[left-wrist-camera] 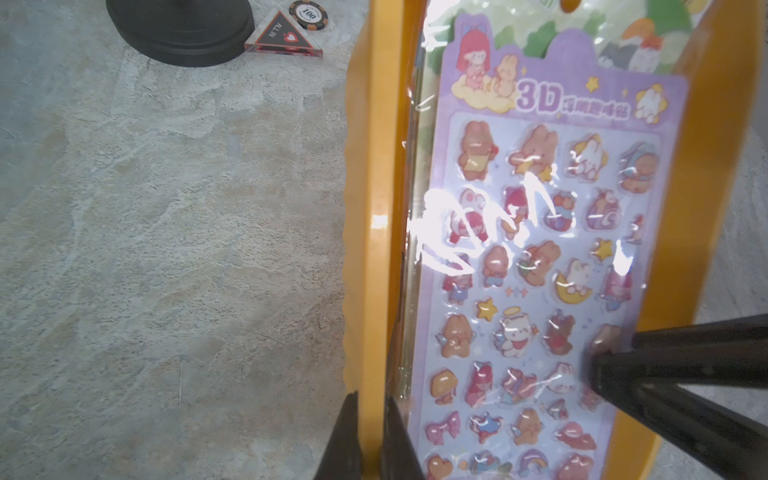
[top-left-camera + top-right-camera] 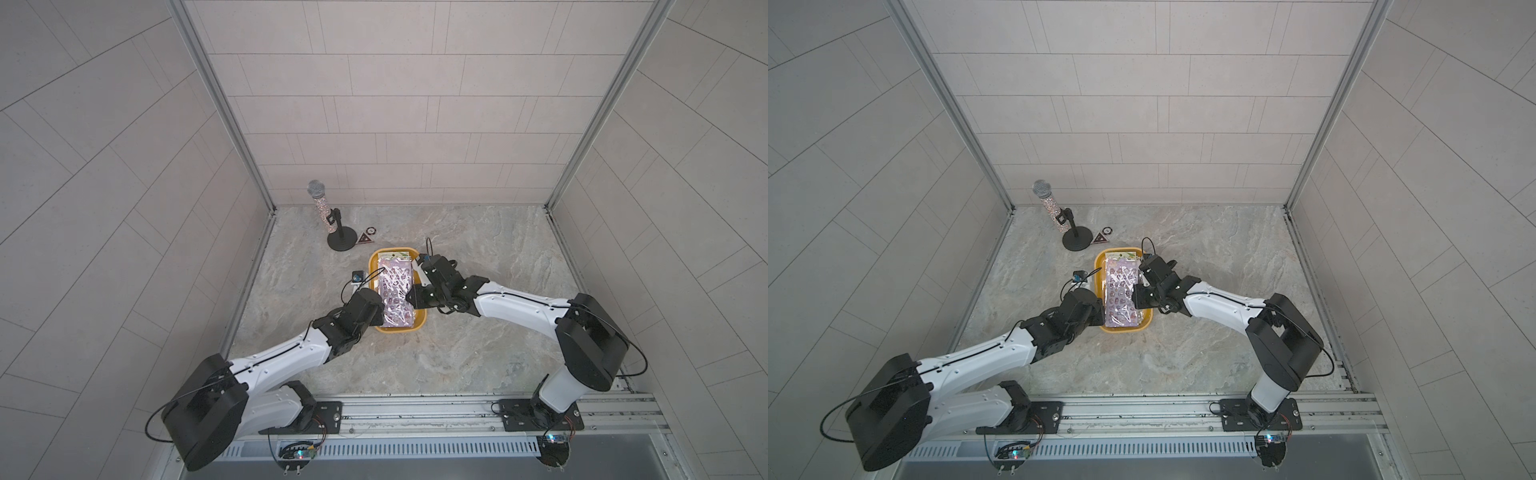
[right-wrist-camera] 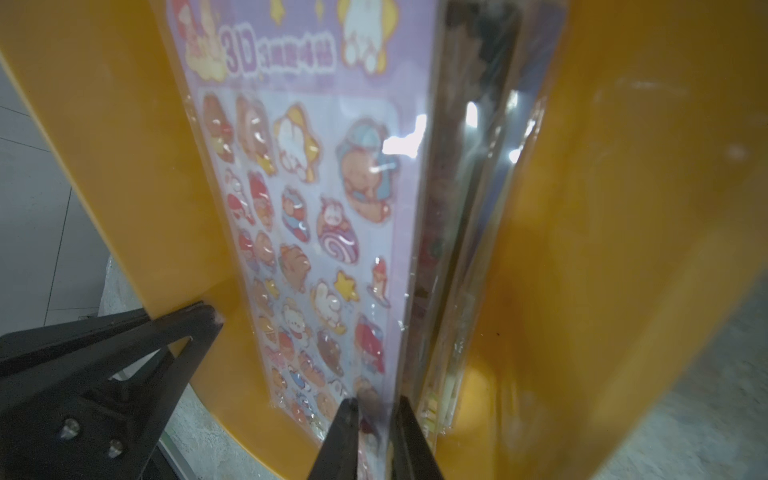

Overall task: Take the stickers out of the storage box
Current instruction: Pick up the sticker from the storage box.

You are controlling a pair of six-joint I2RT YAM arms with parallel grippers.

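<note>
Storage box [image 2: 397, 329]: yellow tub on the marble table [image 2: 478, 332], between the two arms. Its long axis runs away from the robot's base.
Contents: a stack of stickers [image 2: 395, 254]. A purple top sheet [image 2: 395, 291] lies lengthwise, and a green-printed sheet peeks out past its far end. The right wrist view shows edges of more sheets beneath, but the count cannot be told. No sheet lies out on the table.
Left gripper [image 1: 371, 399]: clamped on the box's left long wall, one finger outside and one inside. It reads as a brace.
Right gripper [image 3: 376, 403]: reaches in over the right long wall, with one finger on each side of the top sheet's right long edge, toward its near half. The jaws stand narrow. Whether they actually pinch the sheet cannot be told.
Key relation: the sheet's long axis is parallel to the box's, and the right arm is the one at the sheet. The sheet's right edge sits raised off the stack below.
Next move, by judgement: lift up and out to the right, far enough for the far long edge to clear the wall.
Risk: the glossy wrapper may slip, and a lower sheet may cling and ride up.
Bystanders: microphone [image 2: 322, 208] on its stand, triangle marker [image 1: 282, 37] and chip [image 1: 308, 13], all near the box's far left corner.
</note>
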